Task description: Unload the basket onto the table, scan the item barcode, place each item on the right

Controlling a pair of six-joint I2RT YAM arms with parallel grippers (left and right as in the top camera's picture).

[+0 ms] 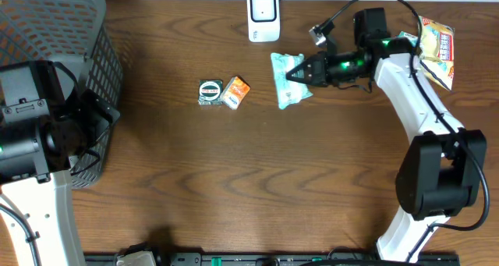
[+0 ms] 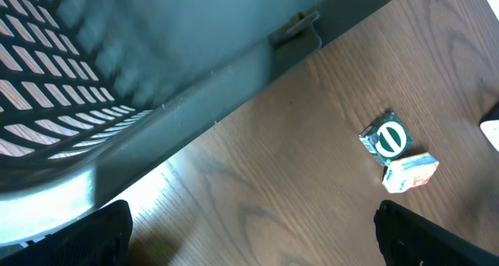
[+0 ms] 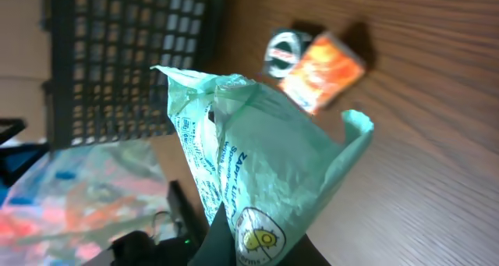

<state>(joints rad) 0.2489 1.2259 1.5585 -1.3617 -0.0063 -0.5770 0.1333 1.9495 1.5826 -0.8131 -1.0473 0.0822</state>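
Right fingers are clamped on the green packet, about 1 o'clock on the surface, with the scanner at its 11 o'clock. Left fingers are wide apart by the basket. It's a floppy pinch, so the packet could slip or fold over the barcode.

We cannot read the blurry print on the green packet. The basket runs off the left edge, and the right arm hides part of the snack bag.
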